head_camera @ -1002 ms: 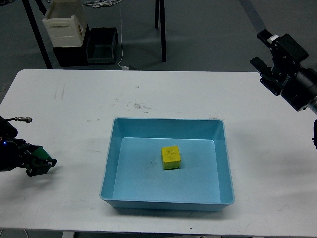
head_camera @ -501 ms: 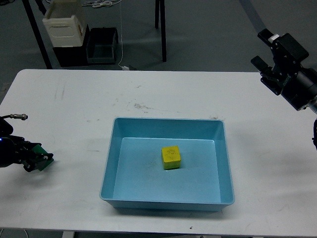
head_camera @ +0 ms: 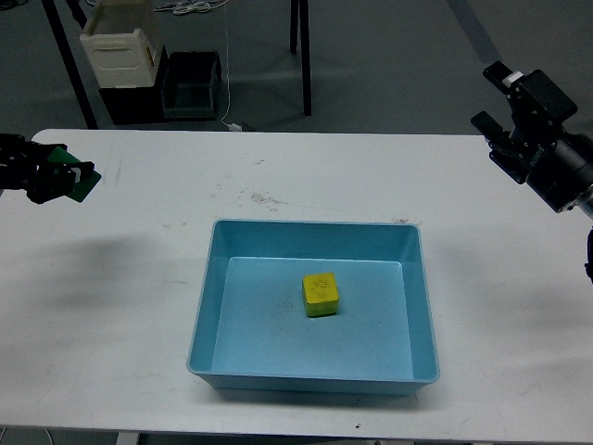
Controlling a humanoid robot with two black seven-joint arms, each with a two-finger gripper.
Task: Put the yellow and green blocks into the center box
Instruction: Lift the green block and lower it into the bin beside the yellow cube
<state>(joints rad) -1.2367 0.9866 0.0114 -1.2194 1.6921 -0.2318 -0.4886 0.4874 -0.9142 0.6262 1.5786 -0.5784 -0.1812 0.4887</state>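
A yellow block (head_camera: 320, 294) lies inside the light blue box (head_camera: 210, 278) at the table's centre. My left gripper (head_camera: 67, 179) is at the far left, raised above the table, shut on a green block (head_camera: 72, 176). My right gripper (head_camera: 496, 111) is at the far right, raised above the table's back right corner, with its fingers apart and nothing between them.
The white table (head_camera: 278, 176) has scuff marks behind the box. Beyond its back edge stand a cream crate (head_camera: 120, 46), a dark bin (head_camera: 190, 85) and black table legs (head_camera: 301, 56) on the grey floor.
My left gripper has lifted the green block from low near the table's front left to high at the back left. My right arm has shifted slightly right.
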